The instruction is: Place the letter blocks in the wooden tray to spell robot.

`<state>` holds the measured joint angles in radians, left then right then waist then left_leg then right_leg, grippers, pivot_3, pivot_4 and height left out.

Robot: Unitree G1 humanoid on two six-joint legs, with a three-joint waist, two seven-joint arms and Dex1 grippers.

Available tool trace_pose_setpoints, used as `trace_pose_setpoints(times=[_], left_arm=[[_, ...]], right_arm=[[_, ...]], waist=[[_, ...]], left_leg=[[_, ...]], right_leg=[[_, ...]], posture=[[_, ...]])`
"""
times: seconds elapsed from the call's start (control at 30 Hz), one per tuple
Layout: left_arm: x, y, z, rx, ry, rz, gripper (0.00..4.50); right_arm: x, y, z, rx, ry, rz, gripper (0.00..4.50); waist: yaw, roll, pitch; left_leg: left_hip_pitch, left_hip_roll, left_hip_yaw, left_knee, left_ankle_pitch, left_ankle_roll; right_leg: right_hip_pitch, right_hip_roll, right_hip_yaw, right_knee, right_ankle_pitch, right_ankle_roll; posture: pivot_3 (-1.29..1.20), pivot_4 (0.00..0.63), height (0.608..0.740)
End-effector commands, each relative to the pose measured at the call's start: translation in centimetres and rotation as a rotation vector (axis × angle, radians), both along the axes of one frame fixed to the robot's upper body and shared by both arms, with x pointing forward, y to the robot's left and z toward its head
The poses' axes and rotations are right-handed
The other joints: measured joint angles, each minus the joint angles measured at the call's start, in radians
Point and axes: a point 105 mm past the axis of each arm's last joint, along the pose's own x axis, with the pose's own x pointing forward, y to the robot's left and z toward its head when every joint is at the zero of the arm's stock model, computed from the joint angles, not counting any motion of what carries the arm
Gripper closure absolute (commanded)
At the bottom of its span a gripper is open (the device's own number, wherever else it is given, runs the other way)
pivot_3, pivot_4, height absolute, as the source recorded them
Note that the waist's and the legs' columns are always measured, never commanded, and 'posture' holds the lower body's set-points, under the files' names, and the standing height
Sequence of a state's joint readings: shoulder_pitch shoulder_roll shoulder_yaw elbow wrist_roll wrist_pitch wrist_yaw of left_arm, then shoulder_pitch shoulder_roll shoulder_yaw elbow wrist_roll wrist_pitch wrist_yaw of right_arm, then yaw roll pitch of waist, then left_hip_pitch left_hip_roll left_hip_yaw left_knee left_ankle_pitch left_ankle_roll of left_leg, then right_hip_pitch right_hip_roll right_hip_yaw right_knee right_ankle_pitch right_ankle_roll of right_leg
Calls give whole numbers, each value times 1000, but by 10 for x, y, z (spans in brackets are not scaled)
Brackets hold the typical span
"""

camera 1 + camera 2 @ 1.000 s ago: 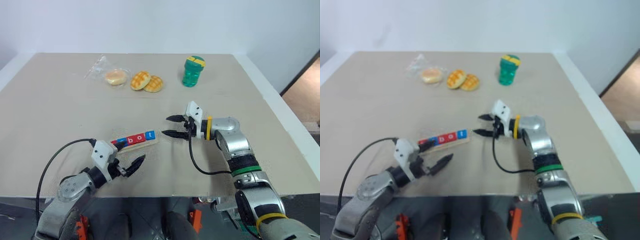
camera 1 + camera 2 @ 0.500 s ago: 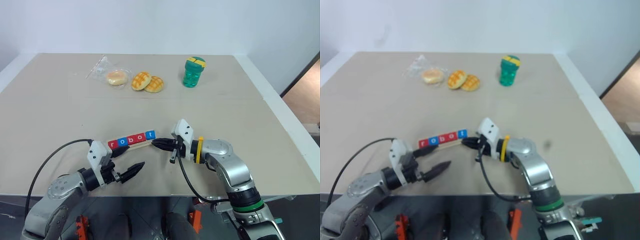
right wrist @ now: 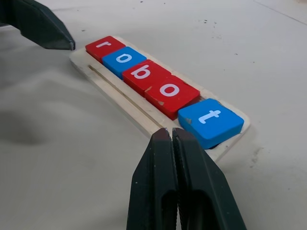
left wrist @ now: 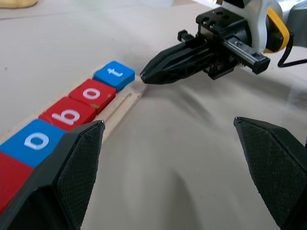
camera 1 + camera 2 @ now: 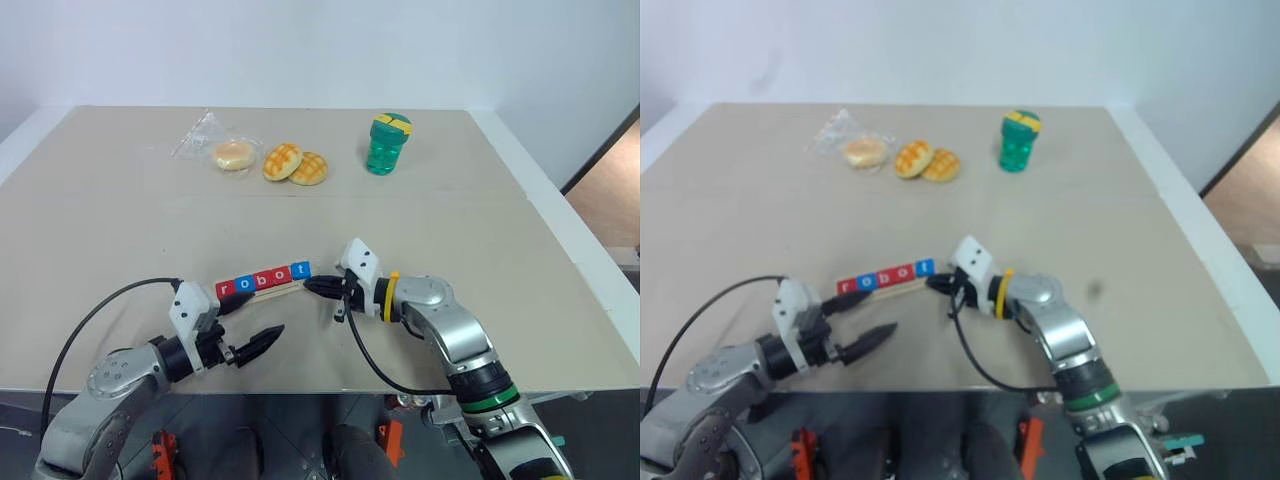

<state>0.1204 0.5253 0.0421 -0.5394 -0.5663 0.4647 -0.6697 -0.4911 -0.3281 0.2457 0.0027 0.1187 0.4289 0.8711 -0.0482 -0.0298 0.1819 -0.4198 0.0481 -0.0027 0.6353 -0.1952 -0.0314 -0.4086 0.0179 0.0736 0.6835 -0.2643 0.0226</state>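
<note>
Since 1 second ago your right gripper [image 3: 171, 135] clenched empty and dropped beside the tray [image 3: 123, 103]; left gripper [image 5: 250, 330] gaped. Nudging could shift the t block [image 3: 211, 122].

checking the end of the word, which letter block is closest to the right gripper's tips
The blue t block, last in the wooden tray; the right gripper is shut beside it.

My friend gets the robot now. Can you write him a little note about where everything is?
Left gripper: open, empty, near the tray's r end.
Right gripper: shut, empty, tips right at the wooden tray beside the blue t block.
Letter blocks: all five lie in the tray and read robot; the t sits slightly askew.
Done: the spelling.
Left: maybe nudge the t straight, then pull both arms back.
</note>
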Motion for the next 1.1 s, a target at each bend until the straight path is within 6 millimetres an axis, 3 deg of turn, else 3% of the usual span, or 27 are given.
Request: trace_pose_setpoints(times=[0.03,0.83,1.1], left_arm=[[-3,-3,10,0,-51,-4,0],[-5,-9,6,-2,-44,4,0],[-3,-10,7,-8,-52,2,0]], right_arm=[[4,4,11,6,-55,14,4430],[15,11,21,3,-111,31,4430],[16,8,49,64,-171,-3,4430]], waist=[[0,0,0],[0,0,0],[0,0,0]], left_leg=[[0,0,0,0,0,0],[0,0,0,0,0,0],[0,0,0,0,0,0]], right_leg=[[0,0,0,0,0,0],[0,0,0,0,0,0],[0,0,0,0,0,0]], posture=[[0,150,740],[0,150,740],[0,150,740]])
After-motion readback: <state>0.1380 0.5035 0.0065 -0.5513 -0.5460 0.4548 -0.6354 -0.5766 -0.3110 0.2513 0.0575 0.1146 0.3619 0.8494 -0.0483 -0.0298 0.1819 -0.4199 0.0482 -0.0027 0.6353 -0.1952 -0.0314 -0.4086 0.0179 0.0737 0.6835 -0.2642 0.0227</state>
